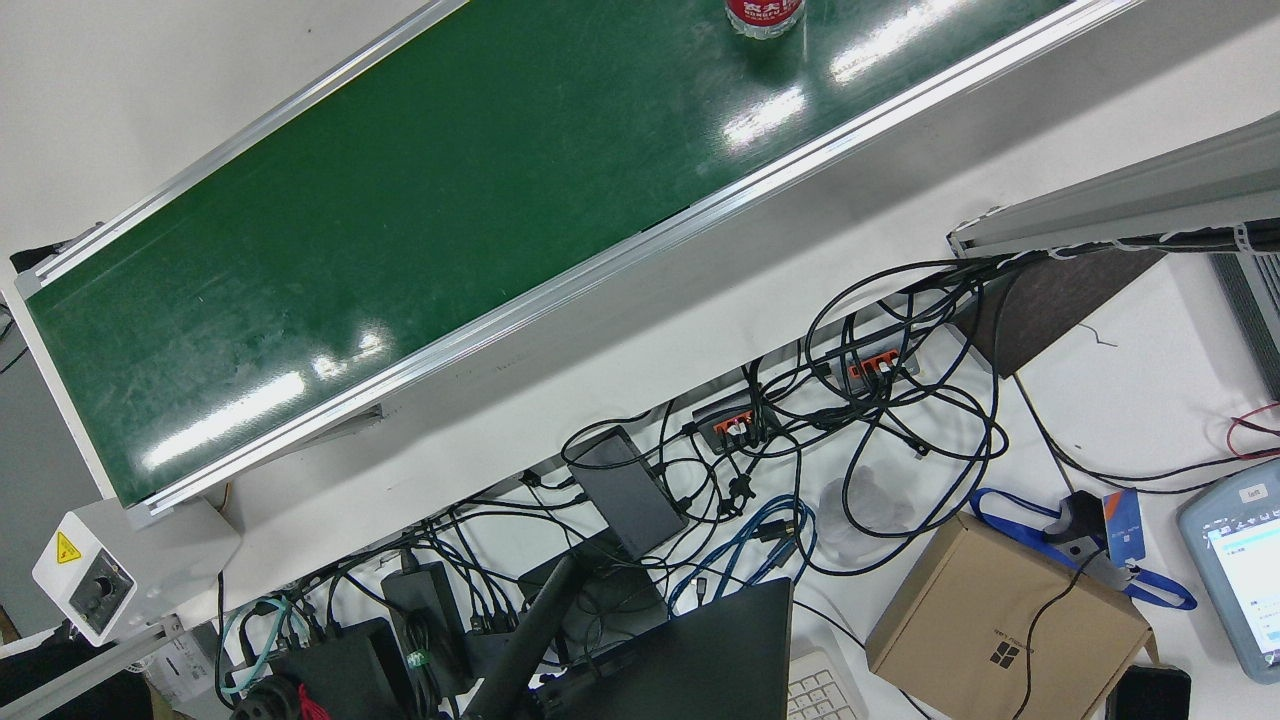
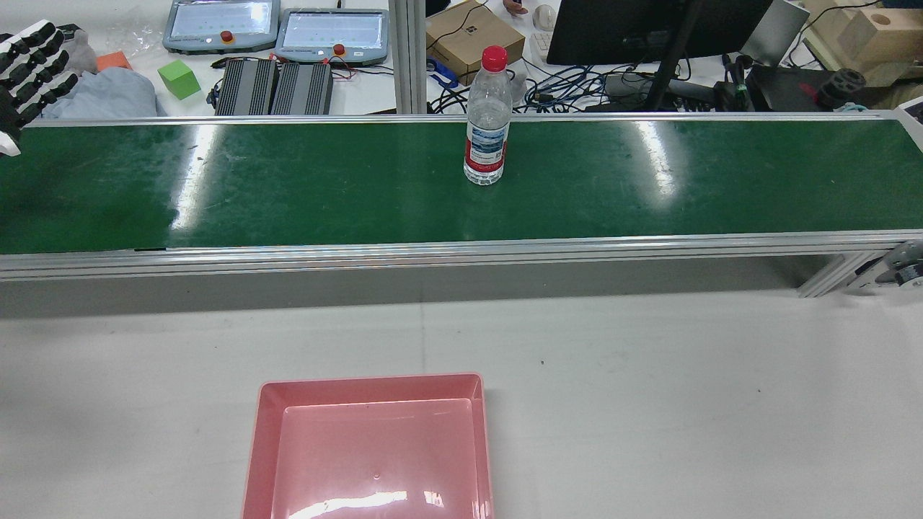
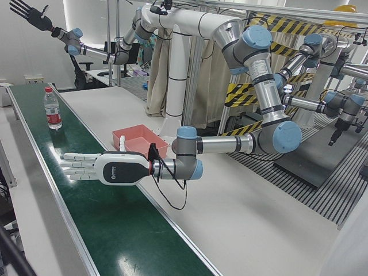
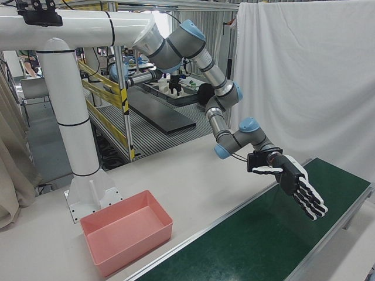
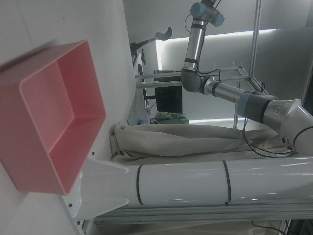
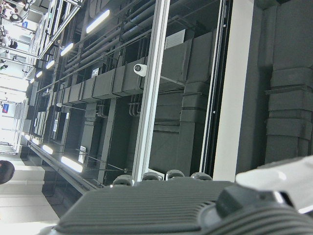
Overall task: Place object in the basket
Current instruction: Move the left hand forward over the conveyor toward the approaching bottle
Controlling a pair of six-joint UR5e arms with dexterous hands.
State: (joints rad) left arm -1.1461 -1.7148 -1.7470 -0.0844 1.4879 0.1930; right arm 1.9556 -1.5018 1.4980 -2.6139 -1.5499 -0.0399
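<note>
Clear bottle (image 2: pixel 487 122) upright mid-belt, well apart from left robot hand (image 2: pixel 25 65), fingers spread, empty

Open belt around the bottle, open basket

My way along the green conveyor belt (image 2: pixel 324 187) is bare; only the water bottle (image 2: pixel 486 122) stands upright mid-belt, and the white tabletop (image 2: pixel 649 375) lies bare to the pink basket (image 2: pixel 261 432), which holds nothing.

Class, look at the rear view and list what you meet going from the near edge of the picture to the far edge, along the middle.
Pink basket → white table → green conveyor belt → water bottle → cardboard box
</note>
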